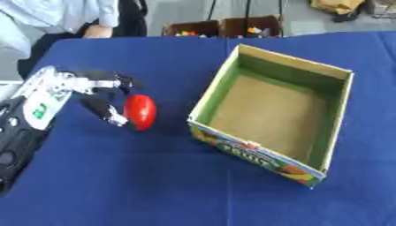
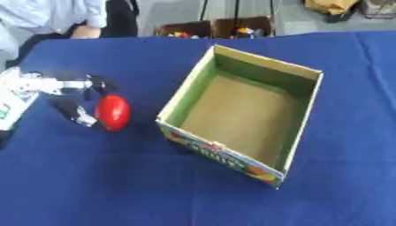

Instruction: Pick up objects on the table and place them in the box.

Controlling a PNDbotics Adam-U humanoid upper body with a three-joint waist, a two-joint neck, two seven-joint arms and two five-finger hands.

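A red oval object (image 1: 140, 112) sits left of centre on the blue tablecloth. My left hand (image 1: 99, 93) comes in from the left edge, with its fingers (image 1: 122, 82) open just behind the upper left side of the object and its thumb (image 1: 111, 114) against the lower left side. The open cardboard box (image 1: 330, 114), green inside with a brown floor and a printed front, stands to the right of the object and has nothing in it. A gap of bare cloth separates the object from the box's near left wall. My right hand shows in no view.
The blue table (image 1: 154, 185) stretches towards me. Beyond its far edge stand two brown cartons (image 1: 224, 27) with small coloured items. A person in a light shirt sits at the far left corner, one hand (image 1: 98, 31) on the table edge.
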